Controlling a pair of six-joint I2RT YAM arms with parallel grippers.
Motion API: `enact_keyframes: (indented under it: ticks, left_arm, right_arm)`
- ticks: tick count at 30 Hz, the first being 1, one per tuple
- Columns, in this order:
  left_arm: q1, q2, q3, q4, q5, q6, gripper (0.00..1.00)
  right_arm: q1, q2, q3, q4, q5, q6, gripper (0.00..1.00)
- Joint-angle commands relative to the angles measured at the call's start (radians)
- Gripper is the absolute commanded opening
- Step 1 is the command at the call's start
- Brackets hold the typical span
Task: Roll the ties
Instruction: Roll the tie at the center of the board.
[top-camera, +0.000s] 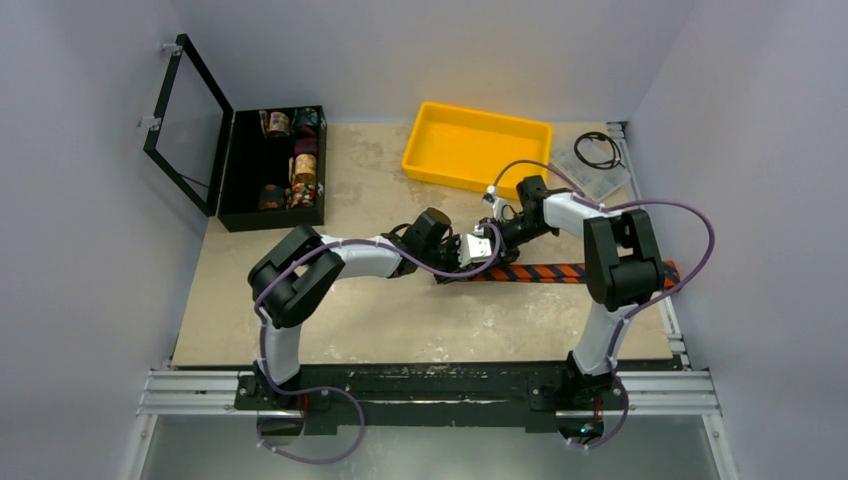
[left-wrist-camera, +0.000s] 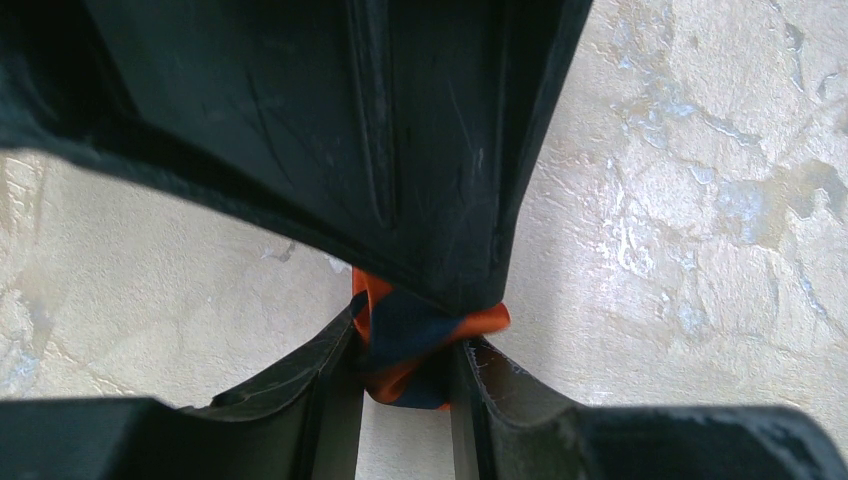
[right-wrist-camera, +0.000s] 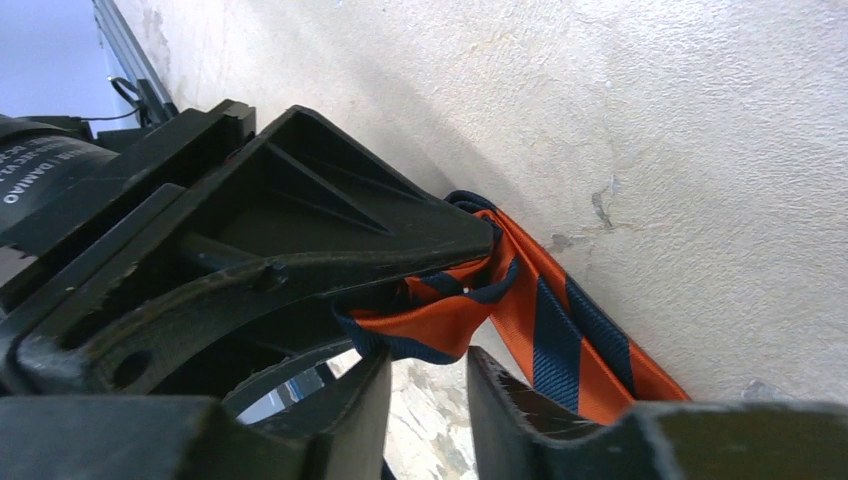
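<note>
Tie (top-camera: 560, 272) of diagonal orange and dark navy stripes lies flat on the mottled beige surface (top-camera: 400, 320), on the arms' side of the yellow tray (top-camera: 475, 145), stretched as a narrow band running left to right. Its left end, below the tray's near edge, is bunched into a small crumpled fold (left-wrist-camera: 410, 350). The fabric looks smooth with a slight sheen, the navy bands narrower than the orange (right-wrist-camera: 560, 340). Left end effector (left-wrist-camera: 410, 335) is closed on that fold, which is pinched between its fingertips. Right end effector (right-wrist-camera: 430, 352) meets it from the opposite side; its fingers stand a little apart with the fold at their tips, and I cannot tell whether they pinch it. A black lidded box (top-camera: 240, 160) holding patterned rolls sits left of the tray.
</note>
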Motion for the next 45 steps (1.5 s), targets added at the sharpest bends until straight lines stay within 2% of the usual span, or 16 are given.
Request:
enact_keyframes:
  ticks: [1,5,6,12,14,20,23,26,31,37,45]
  left_arm:
    - [0.005,0.097,-0.055,-0.263,-0.125,0.034,0.29]
    - [0.004,0.102,-0.051,-0.266,-0.123,0.03,0.29]
    - [0.005,0.101,-0.05,-0.267,-0.121,0.031,0.29]
    - [0.005,0.097,-0.048,-0.271,-0.114,0.032,0.29]
    - [0.005,0.093,-0.051,-0.269,-0.11,0.032,0.29]
    - [0.004,0.072,-0.067,-0.261,-0.092,0.037,0.3]
    - [0.01,0.053,-0.081,-0.245,-0.057,0.035,0.33]
    - [0.029,0.002,-0.13,-0.169,0.021,0.021,0.44]
    - [0.101,-0.116,-0.261,0.123,0.165,-0.071,0.61]
    - [0.113,-0.12,-0.319,0.309,0.207,-0.096,0.66]
    - [0.056,0.002,-0.233,0.476,0.149,-0.25,0.7]
  right_arm:
    - [-0.049,-0.038,0.017,-0.062,-0.065,-0.05,0.49]
    - [-0.041,-0.036,0.025,-0.011,-0.101,0.026,0.63]
    - [-0.033,-0.03,0.028,0.003,-0.097,0.041,0.64]
    - [0.005,0.044,0.046,0.04,-0.039,0.055,0.57]
    - [0.004,0.059,0.045,0.055,-0.004,0.058,0.49]
    - [-0.006,0.058,0.039,0.063,0.137,0.05,0.12]
    - [-0.003,0.069,0.043,0.051,0.196,0.029,0.0]
    - [0.012,0.096,0.041,0.06,0.264,0.016,0.0]
    - [0.036,0.139,0.025,0.072,0.364,0.012,0.0]
    - [0.051,0.177,0.041,0.06,0.418,0.025,0.0]
    - [0.055,0.174,0.024,0.078,0.391,0.042,0.0]
